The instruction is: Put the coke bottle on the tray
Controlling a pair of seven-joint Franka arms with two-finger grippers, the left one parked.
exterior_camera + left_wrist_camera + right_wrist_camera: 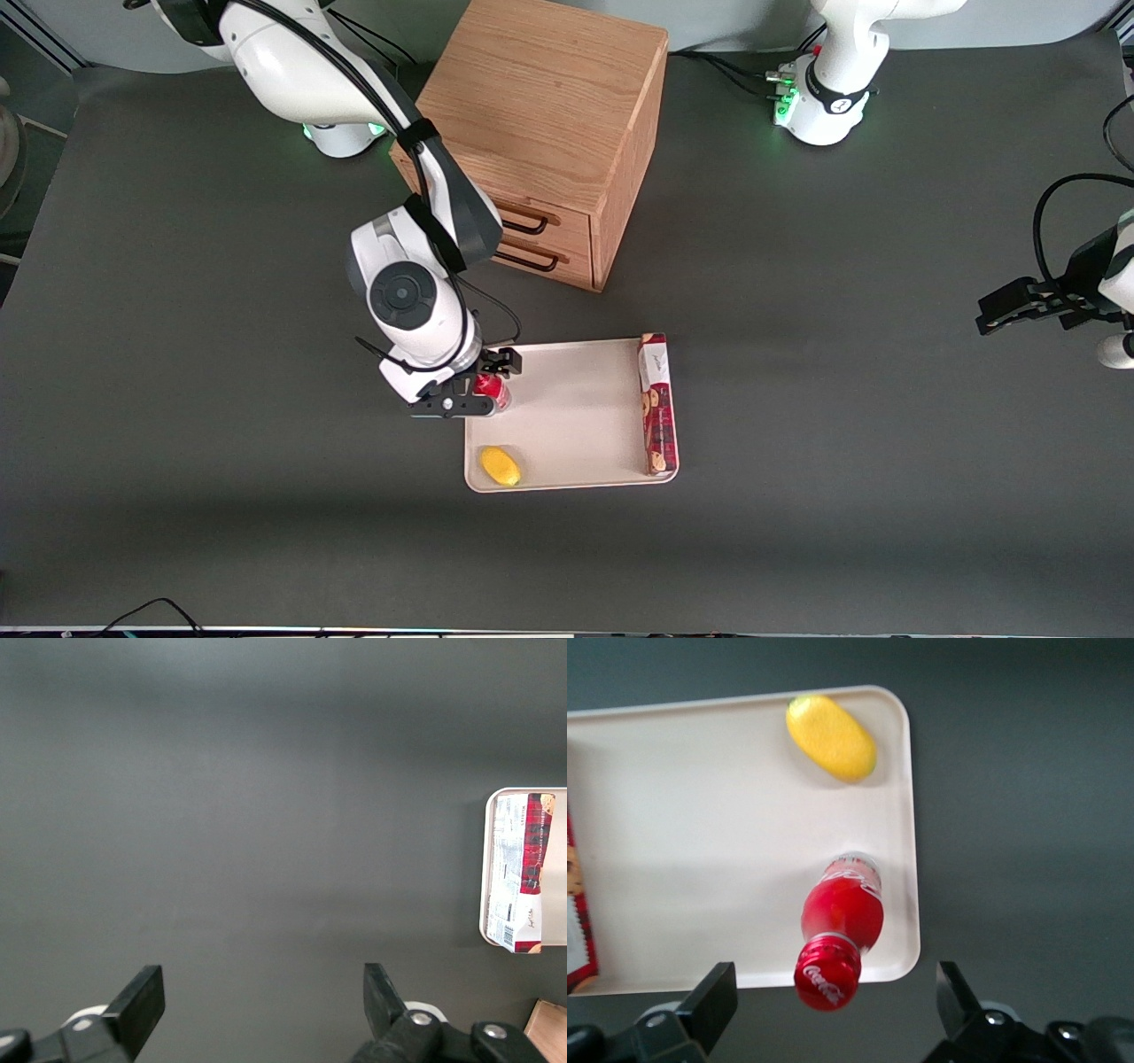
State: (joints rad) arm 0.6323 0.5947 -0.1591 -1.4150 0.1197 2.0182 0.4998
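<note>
The coke bottle, red with a red lettered cap, stands upright on the cream-white tray. It is close to the tray's corner that is toward the working arm's end and farther from the front camera. My right gripper hovers over the bottle, open. Its fingers are spread wide on either side of the cap, with clear gaps and no contact. From the front, the gripper partly covers the bottle at the tray edge.
A yellow fruit lies on the tray's corner nearer the front camera. A long red cookie box lies along the tray's edge toward the parked arm's end. A wooden drawer cabinet stands farther from the camera than the tray.
</note>
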